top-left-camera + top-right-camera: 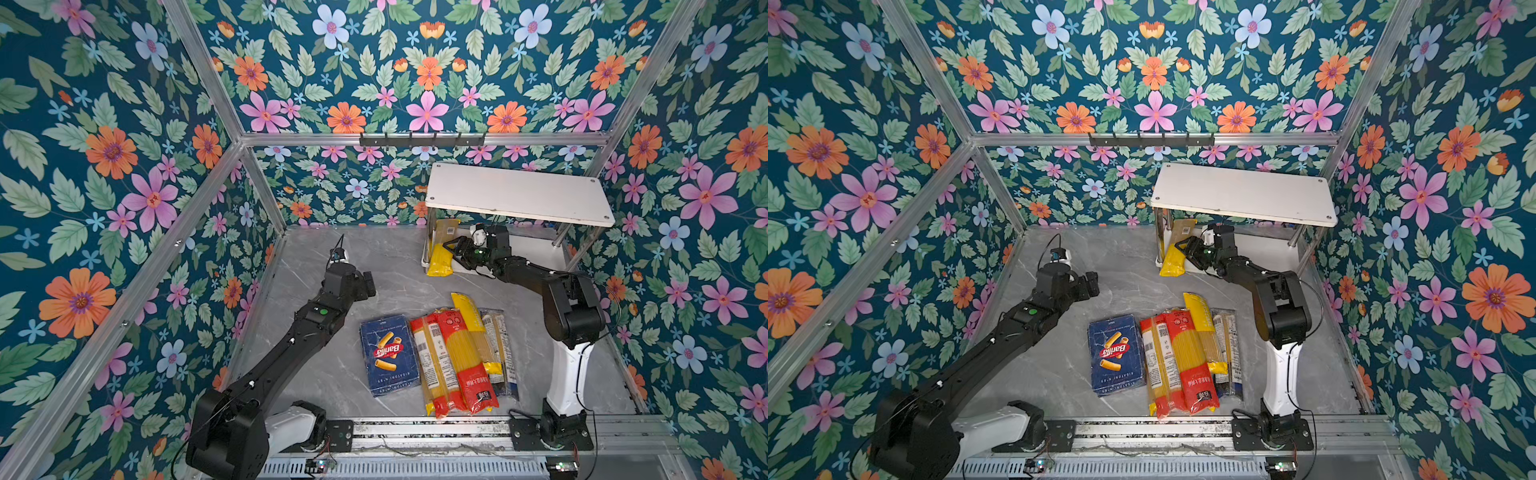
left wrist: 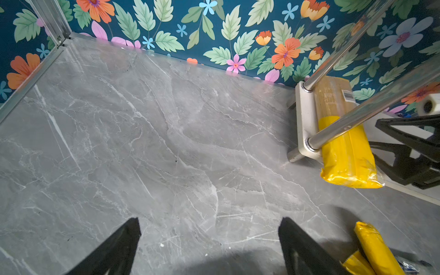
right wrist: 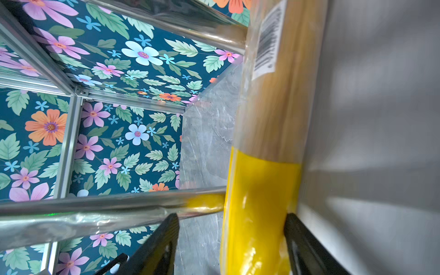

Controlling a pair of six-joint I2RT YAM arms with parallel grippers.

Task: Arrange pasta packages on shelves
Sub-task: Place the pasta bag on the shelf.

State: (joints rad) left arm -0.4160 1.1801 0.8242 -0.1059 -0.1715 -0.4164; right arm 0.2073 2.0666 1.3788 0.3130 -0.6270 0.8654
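The left hand (image 2: 209,221) is held wide open over the tabletop (image 2: 119,119). More pasta packages (image 1: 453,357) are piled near the front. At the rack's left end, a yellow bag (image 1: 439,259) is laid on the lower shelf (image 2: 302,114) — one end sticks out. The right hand (image 3: 232,216) is spread loosely round it; it should be pulled back straight, so nothing is dragged.

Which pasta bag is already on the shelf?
The yellow-ended spaghetti bag, lying on the rack's lower board at the right gripper. All other packs lie on the grey table.
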